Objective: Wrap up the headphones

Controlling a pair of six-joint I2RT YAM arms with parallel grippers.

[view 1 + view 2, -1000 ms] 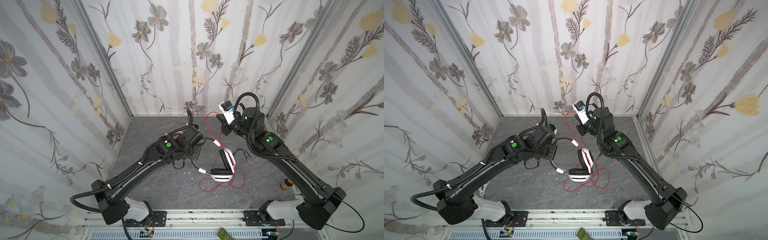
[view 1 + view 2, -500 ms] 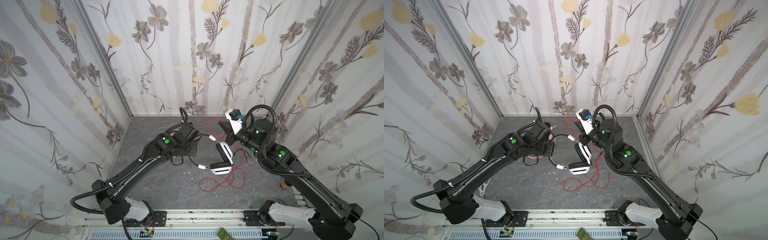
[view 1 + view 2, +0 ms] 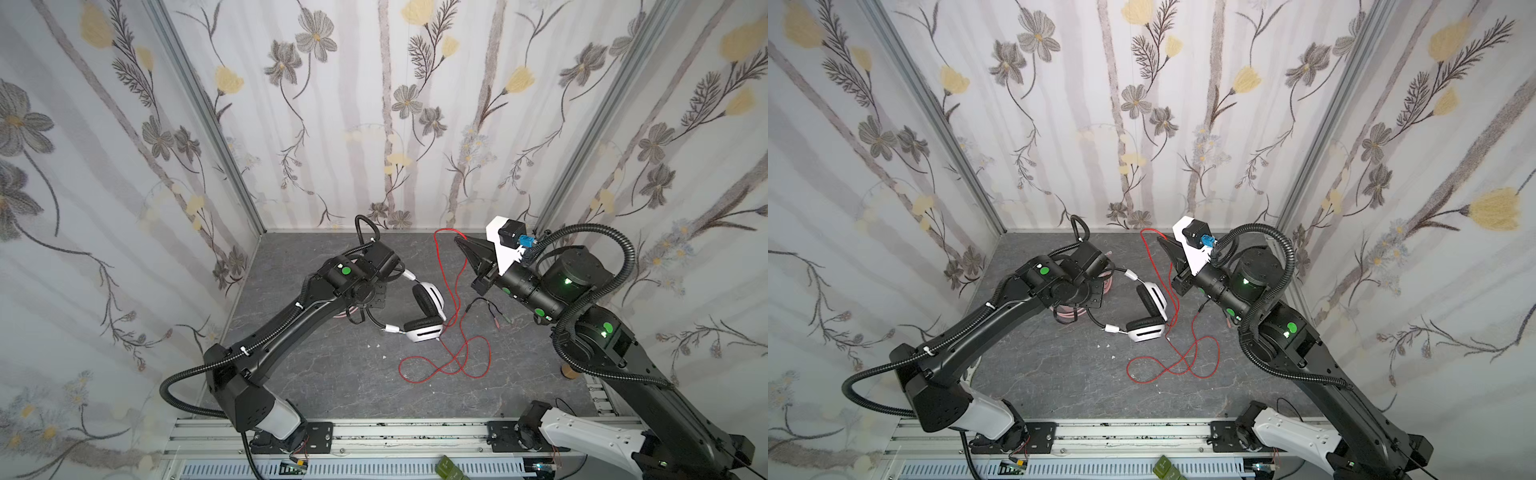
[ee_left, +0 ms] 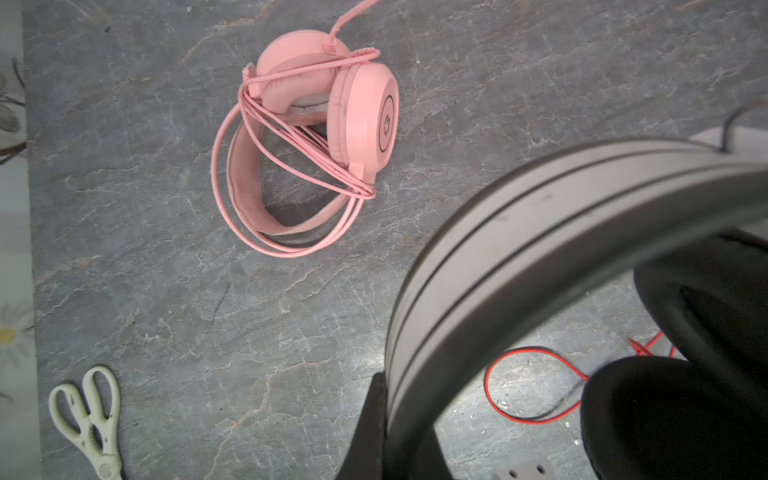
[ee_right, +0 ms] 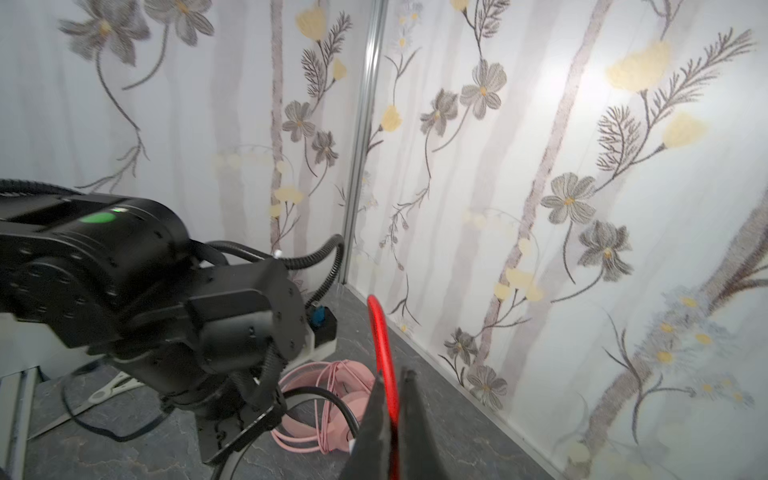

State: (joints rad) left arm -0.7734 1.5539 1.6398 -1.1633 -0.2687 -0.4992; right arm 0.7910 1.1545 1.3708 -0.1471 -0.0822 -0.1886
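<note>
Shifted nearer the pink headset (image 4: 361,112), the white-and-black headset (image 3: 428,328) is clamped by its curved headband (image 4: 540,232) in the left gripper (image 3: 374,297), its thin red cable (image 5: 379,336) in the right gripper (image 3: 460,241).

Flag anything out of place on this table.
White scissors lie on the table, unrelated to wrapping. The white-and-black headset has its red cable sprawling in loose loops, unwrapped.

Cable (image 3: 456,291) just right of headset (image 3: 424,332)
</note>
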